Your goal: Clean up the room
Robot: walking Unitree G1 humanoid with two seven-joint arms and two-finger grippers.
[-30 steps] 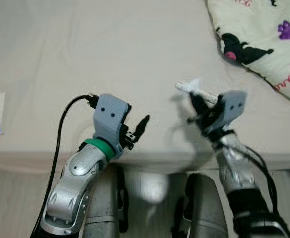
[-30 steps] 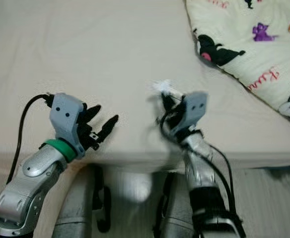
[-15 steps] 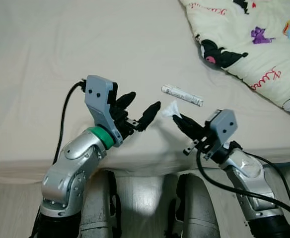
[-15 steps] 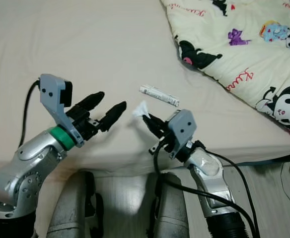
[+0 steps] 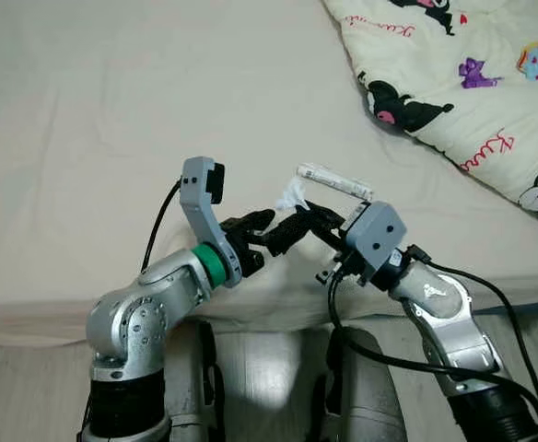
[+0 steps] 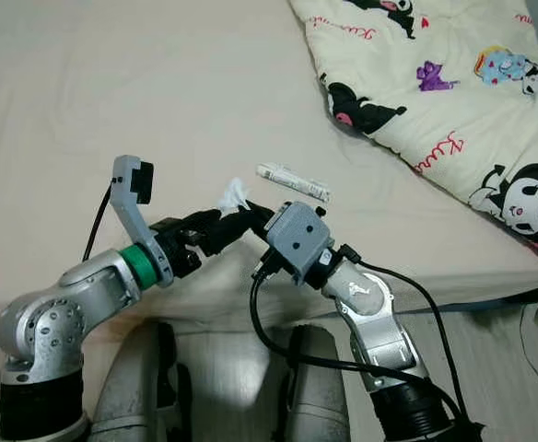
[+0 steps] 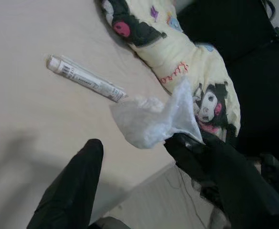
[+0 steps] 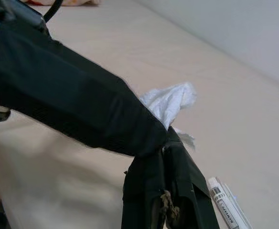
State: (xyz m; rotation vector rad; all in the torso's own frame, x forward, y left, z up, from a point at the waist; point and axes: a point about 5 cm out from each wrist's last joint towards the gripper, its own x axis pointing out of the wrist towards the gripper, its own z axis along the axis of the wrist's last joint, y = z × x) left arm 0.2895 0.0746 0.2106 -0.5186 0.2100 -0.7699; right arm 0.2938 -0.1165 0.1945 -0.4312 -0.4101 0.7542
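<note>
Crumpled white tissue (image 5: 293, 193), frame centre, pinched by right gripper (image 5: 311, 213); left gripper (image 5: 271, 230) spread beside it, over beige bedsheet (image 5: 112, 101).

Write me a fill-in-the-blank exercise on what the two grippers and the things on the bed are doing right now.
1. The right gripper is shut on a crumpled white ____.
2. The left gripper is ____, its fingers on either side of the tissue.
3. The white tube lies flat on the ____.
4. The cartoon-print blanket lies on the robot's ____ side.

Missing words: tissue; open; bed; right
</note>
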